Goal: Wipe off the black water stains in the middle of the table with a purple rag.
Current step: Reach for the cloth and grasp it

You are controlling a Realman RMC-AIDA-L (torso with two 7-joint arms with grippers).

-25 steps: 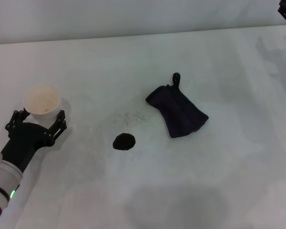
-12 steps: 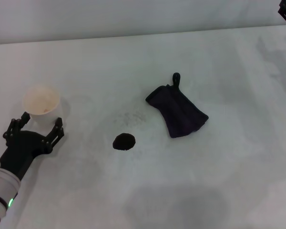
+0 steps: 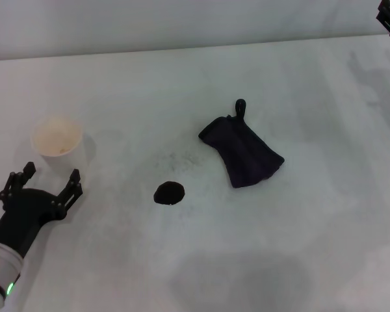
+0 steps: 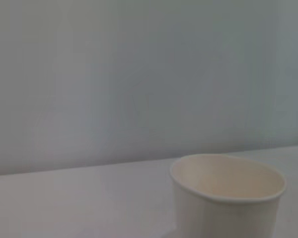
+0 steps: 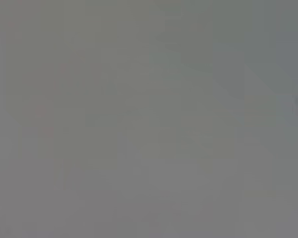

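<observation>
Purple rag (image 3: pixel 242 151): dark, crumpled, looped

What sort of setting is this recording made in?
Probably a bare lab test bench, not a home: a wide white matte table against a plain pale wall, holding only a white paper cup, a dark purple rag and one black blot.

Left gripper (image 3: pixel 40 182) open, just near-side of cup (image 3: pixel 56 138), not touching. Stain (image 3: pixel 169 193) and rag (image 3: pixel 242 149) right of cup.
</observation>
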